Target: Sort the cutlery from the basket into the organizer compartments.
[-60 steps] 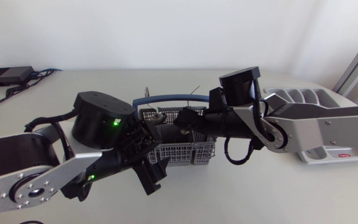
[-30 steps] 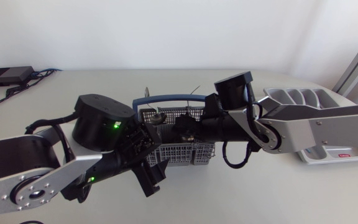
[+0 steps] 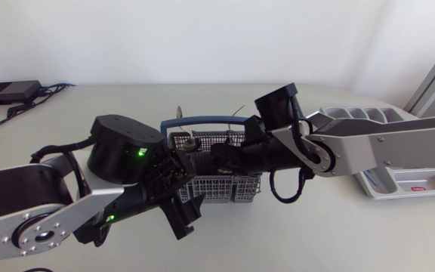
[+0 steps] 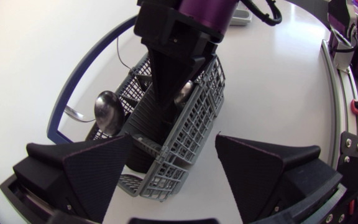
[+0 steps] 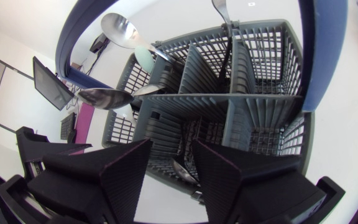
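The cutlery sits in the basket (image 3: 221, 185), a grey mesh one with a blue hoop handle (image 3: 202, 119), standing about the middle of the table (image 3: 338, 234). The wrist views show a few spoons in it. One spoon (image 5: 120, 28) leans out past the handle, and another (image 5: 101, 98) lies with its bowl over the compartments on the left arm's side. A fork-like handle stands upright in a far cell.

The organizer (image 3: 368, 115) is a pale grey tray at the table's right edge, well apart from the basket and partly hidden by the right arm.

The right gripper (image 3: 221, 157) points down into the basket's middle cells. Its fingers stand a little apart, with the mesh dividers showing in the narrow gap between them (image 5: 171, 149). I can see nothing pinched there. A spoon bowl glints lower down in the cell beneath the tips.

The left gripper (image 3: 183, 219) hangs just off the basket's near left corner, about level with the basket's rim. Its two wedges are spread wide and hold nothing. Seen from its own camera, the basket's corner lies between and ahead of the fingers (image 4: 173, 155), touching neither as far as I can tell. The right gripper's black wedge (image 4: 169, 93) plunges into the mesh just beyond.

A small black box (image 3: 10, 92) with cables lies at the table's far left corner.
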`<state>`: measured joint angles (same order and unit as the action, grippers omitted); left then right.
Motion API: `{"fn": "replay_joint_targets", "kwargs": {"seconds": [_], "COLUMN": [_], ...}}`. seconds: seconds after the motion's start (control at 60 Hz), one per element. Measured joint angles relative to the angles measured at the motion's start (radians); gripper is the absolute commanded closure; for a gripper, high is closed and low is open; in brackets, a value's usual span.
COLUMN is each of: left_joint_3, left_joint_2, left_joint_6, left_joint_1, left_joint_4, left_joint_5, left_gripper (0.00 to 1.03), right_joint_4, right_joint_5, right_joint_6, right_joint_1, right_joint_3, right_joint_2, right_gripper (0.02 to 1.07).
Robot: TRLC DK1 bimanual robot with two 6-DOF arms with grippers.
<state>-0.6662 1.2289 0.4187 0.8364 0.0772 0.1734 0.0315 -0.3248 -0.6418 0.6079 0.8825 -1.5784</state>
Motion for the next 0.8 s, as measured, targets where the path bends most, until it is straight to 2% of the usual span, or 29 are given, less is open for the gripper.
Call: {"fn": "replay_joint_targets", "kwargs": {"seconds": [0.65,0.8], "left_joint_3": [0.0,0.0], "left_joint_2": [-0.011,-0.011], "left_joint_6": [0.0,0.0], "left_joint_1": [0.0,0.0], "left_joint_4": [0.001,0.003], "left_joint_5": [0.0,0.0], "left_gripper": [0.11,0.11], "right_joint_4": [0.235,0.3], "right_joint_5": [0.023,0.053], "right_joint_6": [0.175,0.185], "right_joint_1": [-0.002,-0.005], "right_joint_3": [0.089,0.116], "right_joint_2": [-0.005,-0.01], "right_gripper": [0.57,0.69]}}
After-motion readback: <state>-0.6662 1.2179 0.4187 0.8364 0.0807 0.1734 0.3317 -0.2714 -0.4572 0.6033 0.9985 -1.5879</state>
